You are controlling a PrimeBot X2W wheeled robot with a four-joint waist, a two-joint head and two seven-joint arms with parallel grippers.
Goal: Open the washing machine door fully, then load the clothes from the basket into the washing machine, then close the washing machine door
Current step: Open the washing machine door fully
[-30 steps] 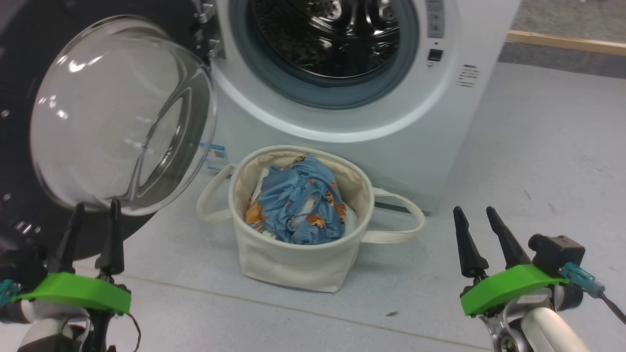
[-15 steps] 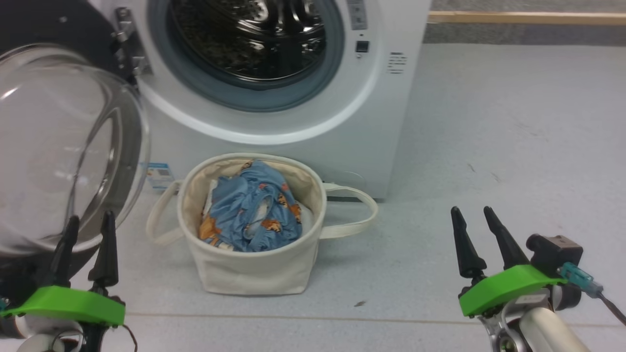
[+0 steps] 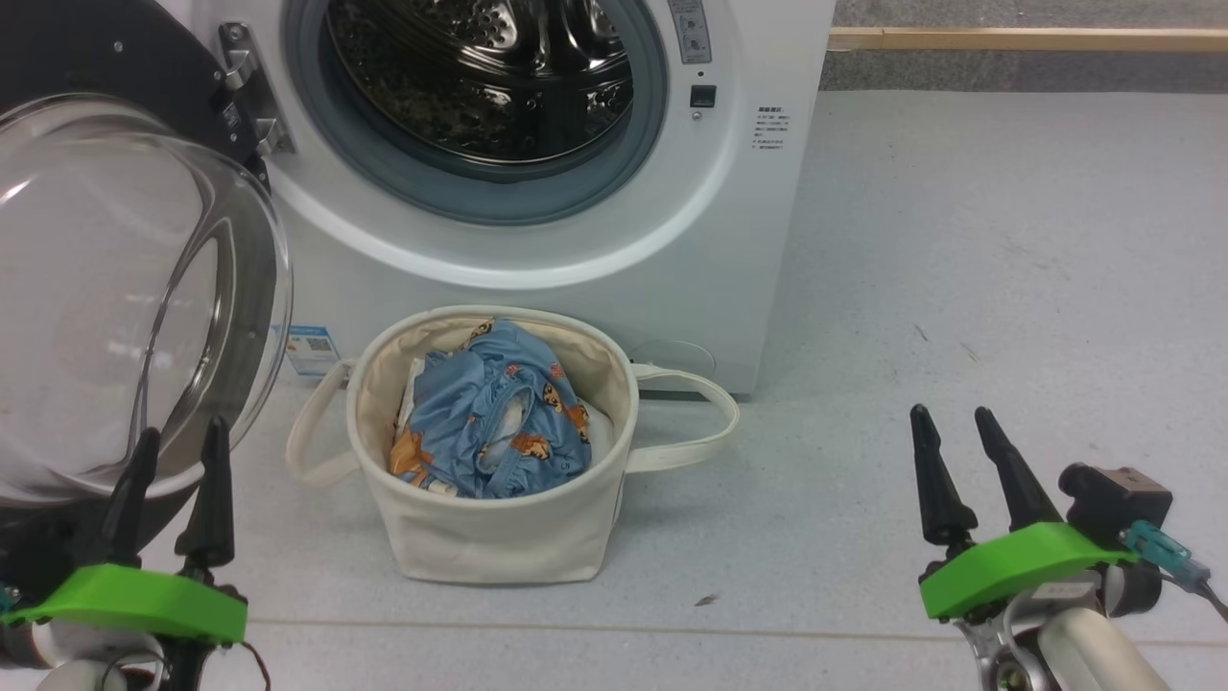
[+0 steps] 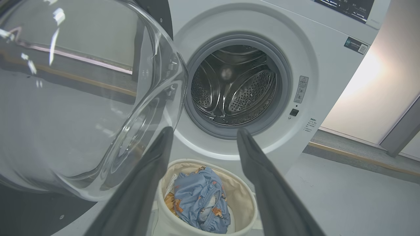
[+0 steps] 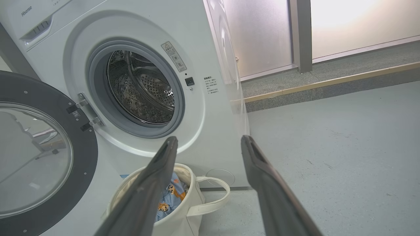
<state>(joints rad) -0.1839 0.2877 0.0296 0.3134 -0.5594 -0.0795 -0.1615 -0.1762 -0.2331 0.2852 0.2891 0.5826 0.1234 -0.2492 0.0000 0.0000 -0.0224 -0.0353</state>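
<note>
Since the washing machine door [image 3: 125, 288] already stands swung wide, the head view puts the task at its 2nd step, loading, with nothing yet picked up. The left gripper [image 3: 182, 430] holds its 2 fingers apart and empty, their tips showing against the lower edge of that door. To the right of those fingers the basket [image 3: 499, 537] sits just in front of the washing machine [image 3: 748, 240], the clothes [image 3: 489, 422] heaped inside. The right gripper [image 3: 953, 413] is likewise spread and empty, with the basket well off to the left of its fingers.

Through the left wrist view, the clothes lie low between the 2 parted fingers, the drum [image 4: 236, 88] sits above and between their tips, and the door bulges to their left.

Through the right wrist view, the basket sits beneath the left finger, with the drum above it.

The next move probably calls for 1 gripper to descend into the basket, close on a fold of blue fabric, lift it clear of the rim and carry it up to the drum. The left arm would need to mind the door close beside it.
</note>
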